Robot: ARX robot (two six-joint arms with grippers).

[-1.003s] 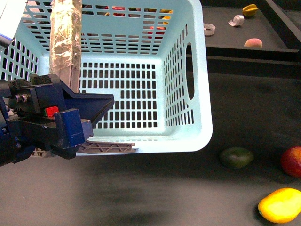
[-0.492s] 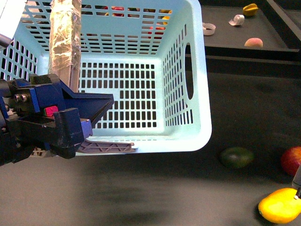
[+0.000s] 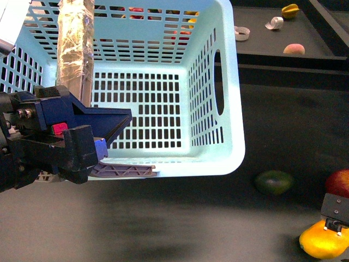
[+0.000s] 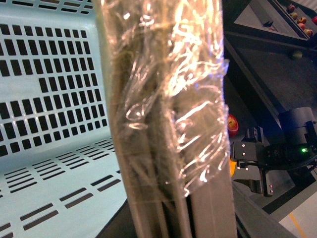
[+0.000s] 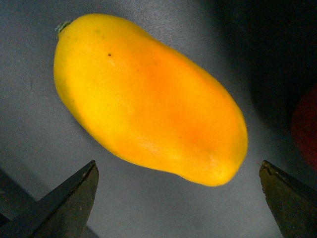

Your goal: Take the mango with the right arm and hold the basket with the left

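The light-turquoise basket (image 3: 163, 71) stands tilted at upper left of the front view, its inside empty. My left gripper (image 3: 71, 139) is shut on the basket at its tape-wrapped handle (image 3: 76, 46), which fills the left wrist view (image 4: 168, 114). The yellow mango (image 3: 322, 243) lies on the dark table at the bottom right. My right gripper (image 3: 335, 210) hangs just above it, open. In the right wrist view the mango (image 5: 148, 99) lies just beyond the two spread fingertips (image 5: 74, 191), untouched.
A dark green fruit (image 3: 274, 182) and a red apple (image 3: 339, 184) lie close to the mango. A raised dark shelf at the back right holds a peach-coloured fruit (image 3: 294, 49), a yellow fruit (image 3: 289, 11) and tape rolls (image 3: 274, 23).
My right gripper has come into view from the lower right and now hangs over the mango. The left gripper and basket have barely moved.
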